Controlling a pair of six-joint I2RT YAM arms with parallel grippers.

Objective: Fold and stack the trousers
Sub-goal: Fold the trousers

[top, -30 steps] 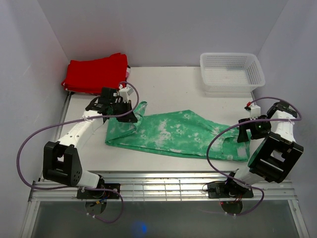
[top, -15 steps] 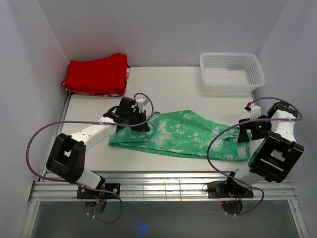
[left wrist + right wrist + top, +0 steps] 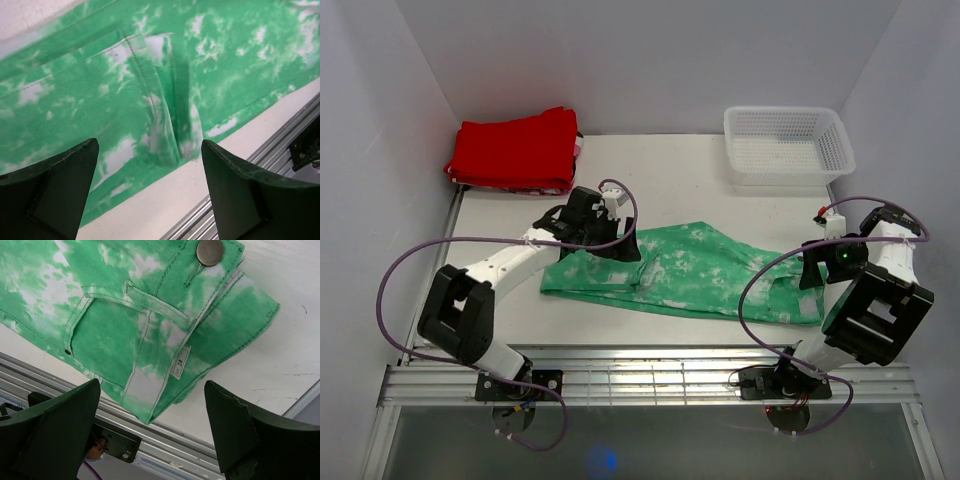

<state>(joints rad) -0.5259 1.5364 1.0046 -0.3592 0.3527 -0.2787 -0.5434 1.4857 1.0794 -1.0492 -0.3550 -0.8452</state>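
The green tie-dye trousers (image 3: pixel 700 270) lie flat across the middle of the table, waist end at the right and leg end at the left. My left gripper (image 3: pixel 618 246) hovers open over the left part, with a creased fold of the fabric (image 3: pixel 165 115) below and nothing between its fingers (image 3: pixel 55 200). My right gripper (image 3: pixel 813 268) hangs open over the waist end, where a metal button (image 3: pixel 210 251) and a size label (image 3: pixel 180 361) show. Neither gripper touches the cloth.
A folded red garment (image 3: pixel 515 150) sits at the back left corner. A white mesh basket (image 3: pixel 785 173) stands at the back right. An aluminium rail (image 3: pixel 650 365) runs along the table's near edge, close to the trousers' front hem.
My left gripper moved right over the trousers, dragging the leg end inward, then opened and let the fabric go. The right arm has not moved.
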